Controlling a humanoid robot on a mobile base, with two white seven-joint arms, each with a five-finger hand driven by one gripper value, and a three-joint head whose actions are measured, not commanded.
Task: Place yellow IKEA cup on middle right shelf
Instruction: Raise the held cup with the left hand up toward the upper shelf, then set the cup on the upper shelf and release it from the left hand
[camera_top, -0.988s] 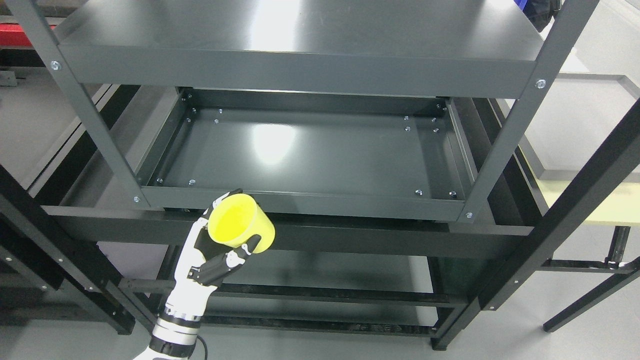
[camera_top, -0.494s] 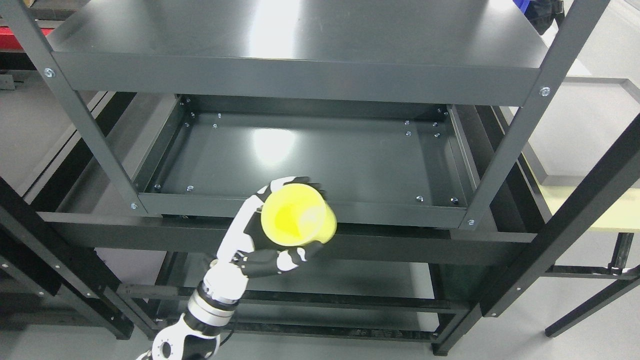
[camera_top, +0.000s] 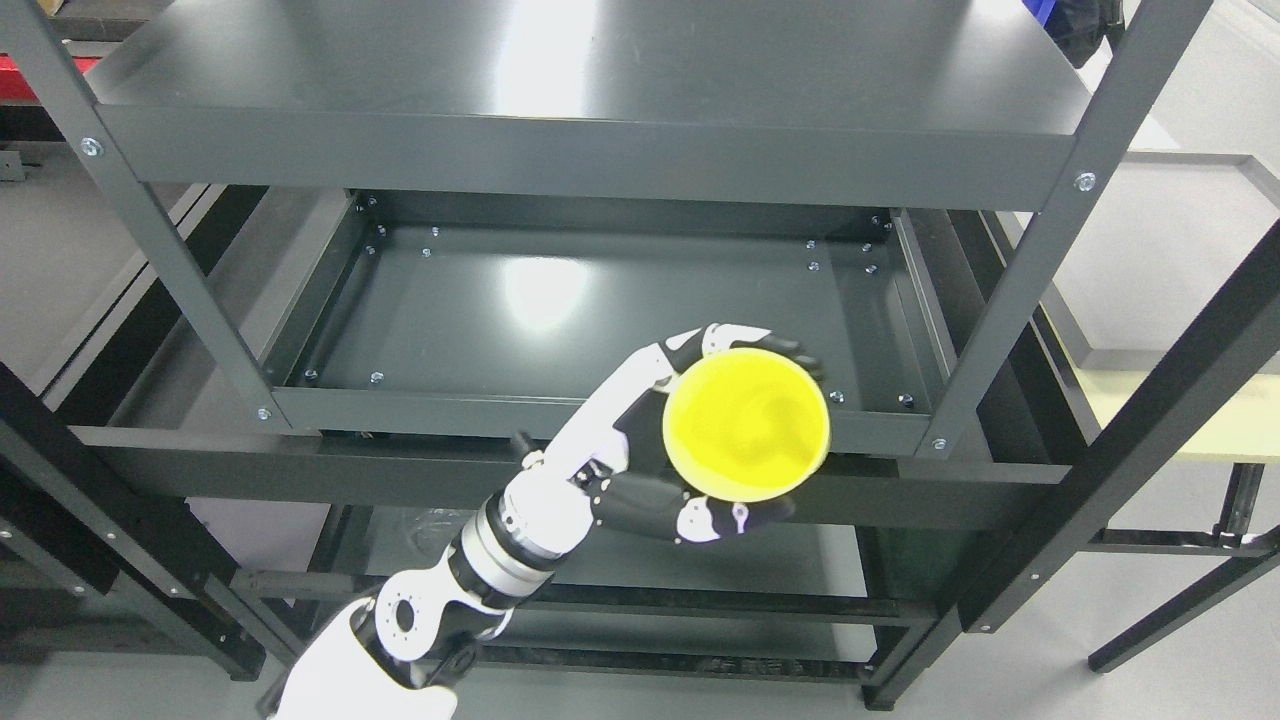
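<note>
cup (camera_top: 746, 424): bright yellow | robot hand (camera_top: 690, 450): white and black | shelf (camera_top: 600, 300): dark grey

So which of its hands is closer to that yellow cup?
The left. The left hand holds the yellow cup, its fingers wrapped around it, in front of the middle shelf. The right hand is out of view.

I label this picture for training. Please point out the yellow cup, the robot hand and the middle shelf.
yellow cup (camera_top: 746, 424), head view, open mouth.
left robot hand (camera_top: 690, 470), head view, palm beside cup.
middle shelf (camera_top: 600, 300), head view, bare floor.
</note>
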